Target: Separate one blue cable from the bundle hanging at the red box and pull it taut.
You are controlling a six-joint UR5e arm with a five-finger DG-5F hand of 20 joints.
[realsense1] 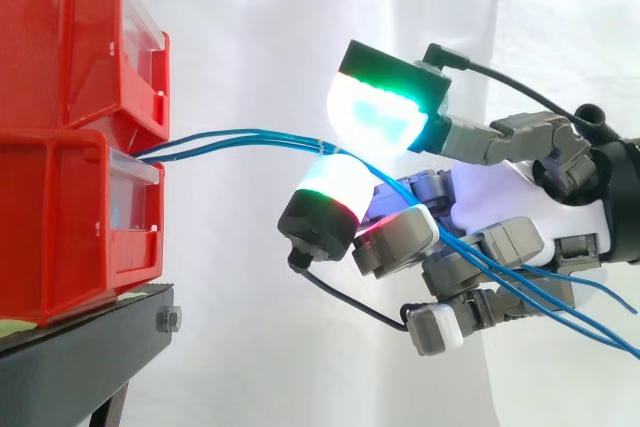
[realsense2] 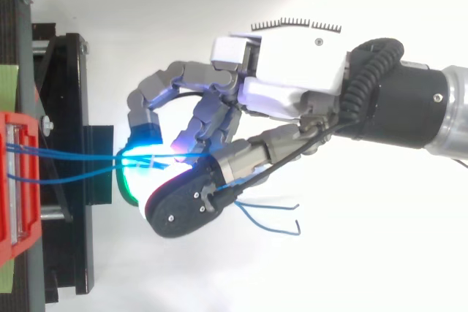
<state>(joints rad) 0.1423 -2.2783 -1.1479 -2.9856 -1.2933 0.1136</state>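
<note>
Cable work looks to be at the pinch stage, so read the grasp before you pull; the blue cable bundle (realsense1: 240,135) leaves the gap between the upper red bin (realsense1: 60,37) and the lower red bin (realsense1: 60,227), which sit stacked on the black stand (realsense1: 80,347), and runs level toward the hand (realsense2: 292,71); two glowing pads (realsense1: 372,112) face each other, one above the strands and one below, and they close on the bundle just past a small pale tie (realsense1: 320,142) that seems to gather it; the remaining fingers curl underneath, apparently to stay clear of the line; you cannot tell from either view whether a single strand or several lie between the pads, so treat the separation as unconfirmed; behind the pinch the loose tails (realsense1: 560,312) slope down past the palm and hang free, which suggests the load sits on the bin side alone; the span from bin to pads arches slightly rather than lying straight, so I judge it not yet taut; your next move probably calls for a steady draw away from the bins, level with the outlet; slipping pads are the likely risk.
</note>
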